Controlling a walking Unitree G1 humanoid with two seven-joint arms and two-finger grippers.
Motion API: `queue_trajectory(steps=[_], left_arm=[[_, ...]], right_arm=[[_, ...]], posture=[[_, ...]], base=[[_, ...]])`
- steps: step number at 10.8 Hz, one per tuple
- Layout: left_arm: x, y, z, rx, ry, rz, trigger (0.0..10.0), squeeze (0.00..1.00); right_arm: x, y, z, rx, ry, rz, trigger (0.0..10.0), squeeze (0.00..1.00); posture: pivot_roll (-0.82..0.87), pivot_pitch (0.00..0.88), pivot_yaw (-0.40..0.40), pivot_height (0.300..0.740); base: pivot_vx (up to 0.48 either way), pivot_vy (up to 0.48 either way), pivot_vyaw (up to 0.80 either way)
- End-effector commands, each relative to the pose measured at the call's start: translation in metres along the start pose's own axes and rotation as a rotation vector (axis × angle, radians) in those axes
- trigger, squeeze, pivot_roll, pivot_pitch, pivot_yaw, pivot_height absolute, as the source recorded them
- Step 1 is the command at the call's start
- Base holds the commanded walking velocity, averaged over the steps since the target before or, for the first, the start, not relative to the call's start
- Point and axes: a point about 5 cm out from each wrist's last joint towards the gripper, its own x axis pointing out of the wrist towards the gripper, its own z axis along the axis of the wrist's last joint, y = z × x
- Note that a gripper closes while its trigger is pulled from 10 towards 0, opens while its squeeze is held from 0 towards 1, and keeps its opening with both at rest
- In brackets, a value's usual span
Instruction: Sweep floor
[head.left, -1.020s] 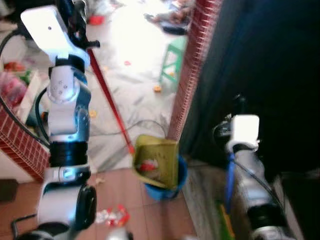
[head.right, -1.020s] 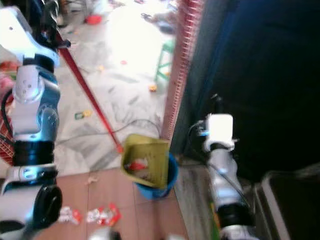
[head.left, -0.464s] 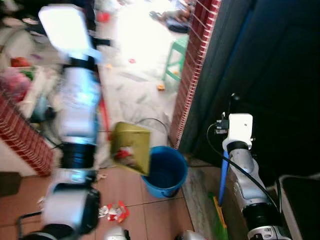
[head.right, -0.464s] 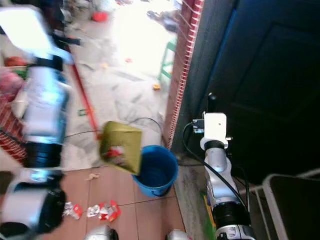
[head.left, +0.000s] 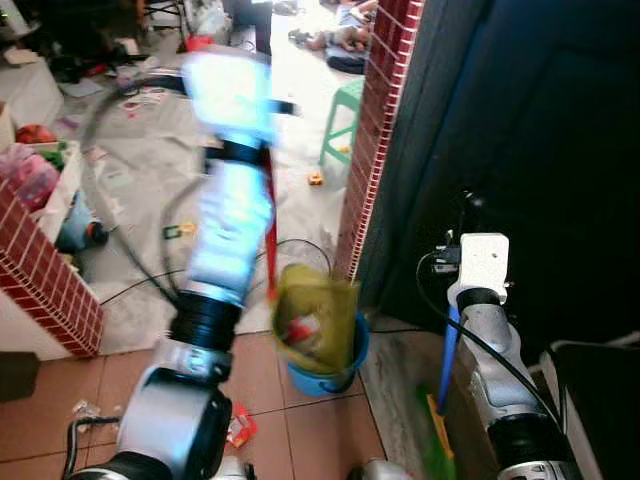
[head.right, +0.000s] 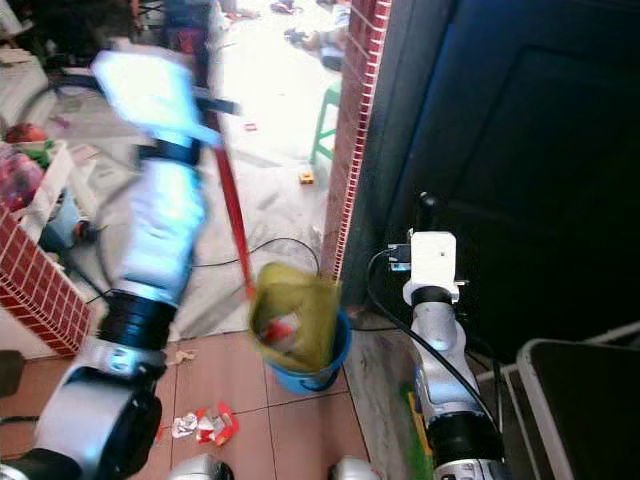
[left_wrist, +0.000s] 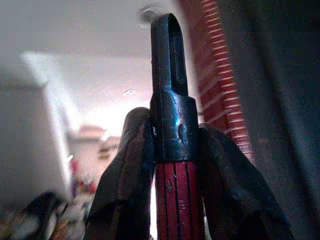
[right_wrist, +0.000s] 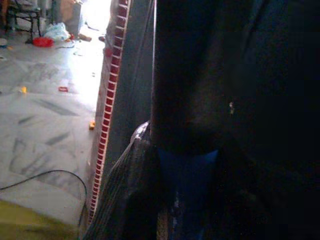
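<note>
Tipping over the blue bucket (head.left: 335, 372), the yellow-green dustpan (head.left: 316, 322) hangs on its long red handle (left_wrist: 177, 200), which the left gripper (left_wrist: 176, 150) clamps tightly near the black end cap. Red scraps lie inside the pan; judging by the blurred arm, a fast swing could throw them past the rim or knock the bucket over. The right gripper (right_wrist: 186, 165) is closed around a blue broom handle (head.left: 449, 352) beside the dark door. Counted: one dustpan, one bucket, one green stool (head.left: 343, 115), and a few red wrappers (head.right: 200, 424) on the floor tiles.
</note>
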Motion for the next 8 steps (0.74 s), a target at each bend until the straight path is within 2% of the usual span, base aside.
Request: queue_trajectory(steps=[1,2,6,8], left_arm=[[0.003,-0.001,0.007,0.033,-0.064,-0.021,10.0,0.0],[0.001,0.0,0.005,0.076,-0.068,-0.02,10.0,0.0],[-0.002,-0.015,-0.001,0.098,-0.089,-0.028,10.0,0.0],[0.007,-0.014,-0.003,0.172,-0.104,0.018,10.0,0.0]], right_arm=[[0.003,-0.005,0.01,-0.012,-0.036,-0.015,10.0,0.0],[0.003,-0.005,0.01,-0.012,-0.036,-0.016,10.0,0.0],[0.003,-0.006,0.011,-0.015,-0.04,-0.013,10.0,0.0],[0.002,-0.007,0.012,-0.02,-0.043,-0.014,10.0,0.0]], posture=[[-0.12,0.0,-0.019,0.74],[-0.12,0.0,-0.019,0.74],[-0.14,0.0,-0.015,0.74],[-0.15,0.0,-0.015,0.74]], base=[[0.0,0.0,0.0],[0.0,0.0,0.0],[0.0,0.0,0.0],[0.0,0.0,0.0]])
